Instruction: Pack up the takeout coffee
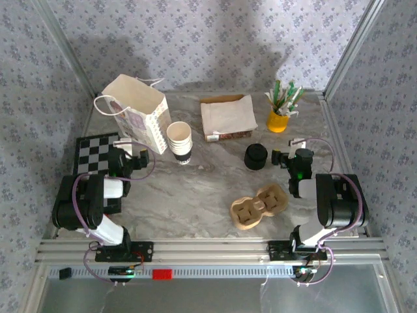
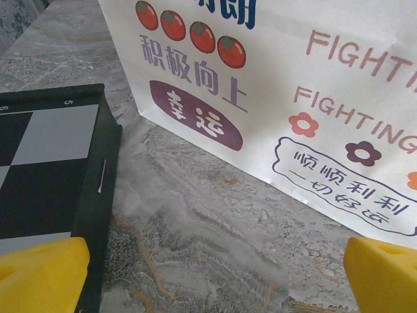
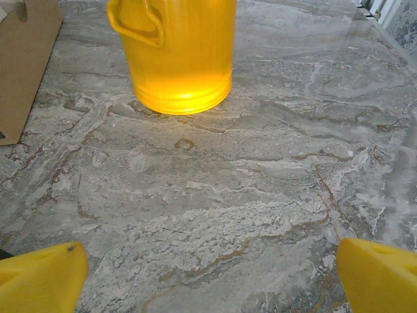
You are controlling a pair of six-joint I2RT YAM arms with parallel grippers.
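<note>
The takeout coffee (image 1: 180, 142), a stack of white paper cups with a dark brown band at its base, stands upright mid-table just right of a printed white paper bag (image 1: 133, 111). My left gripper (image 1: 138, 158) is held low over the table left of the cups, in front of the bag (image 2: 293, 98). It is open, with bare marble between its yellow fingertips (image 2: 39, 274). Over on the right side, beside a black round lid (image 1: 256, 156), my right gripper (image 1: 282, 157) is also open and holds nothing. It faces a yellow cup (image 3: 179, 52).
A brown cardboard cup carrier (image 1: 258, 205) lies near the front right. The yellow cup of green-white sticks (image 1: 280, 114) stands at the back right. A brown cardboard box with white paper over it lies at the back centre. A checkerboard (image 1: 94, 149) sits at the left, beside my left fingers.
</note>
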